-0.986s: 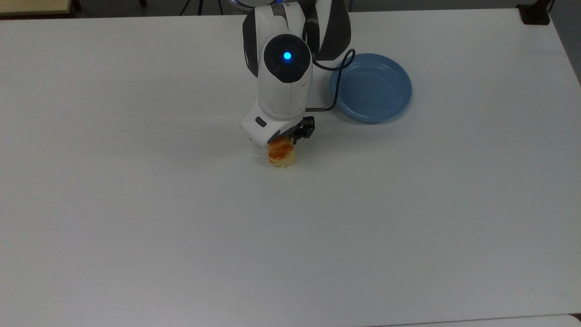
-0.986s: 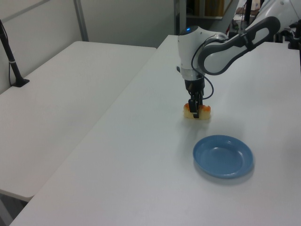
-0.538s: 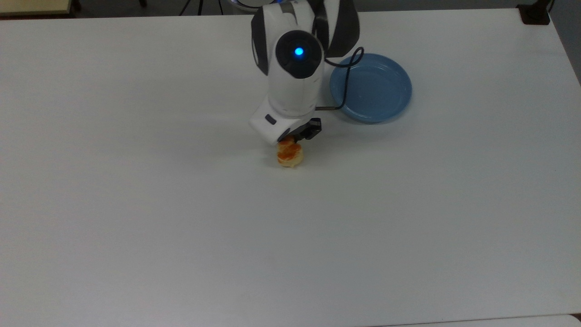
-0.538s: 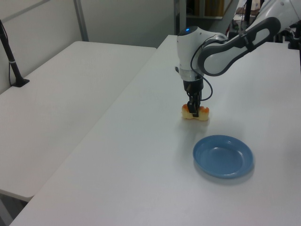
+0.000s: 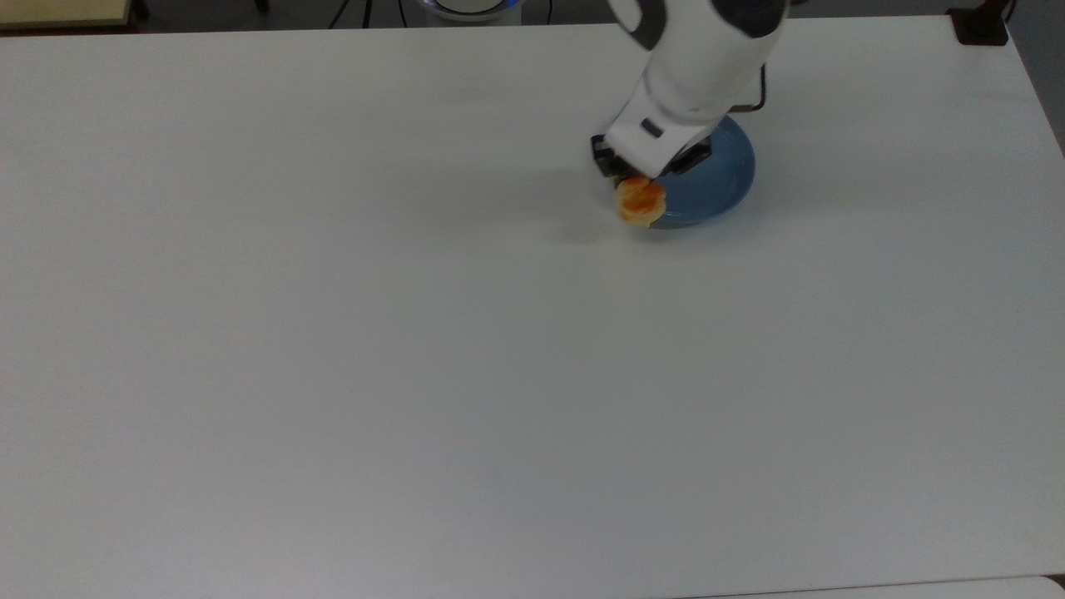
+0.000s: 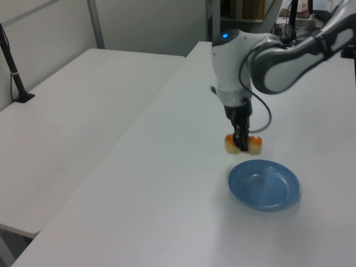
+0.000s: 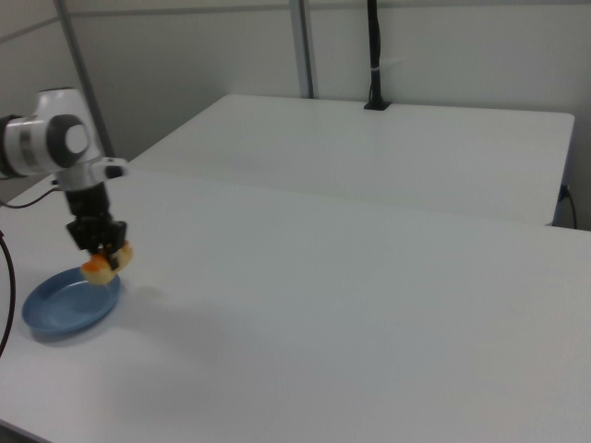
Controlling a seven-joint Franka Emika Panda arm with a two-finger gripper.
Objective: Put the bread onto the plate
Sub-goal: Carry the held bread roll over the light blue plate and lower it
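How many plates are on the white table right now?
1. The blue plate sits near the top view's upper right, below the bread held in the end effector. None seems hidden.

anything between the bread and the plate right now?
Nothing visible. The gripper holds the bread in the air near the plate's rim, and the plate's surface is bare. In the right view the bread hangs just above the rim.

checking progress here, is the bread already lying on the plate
No, the bread hangs in the gripper above the plate's edge.
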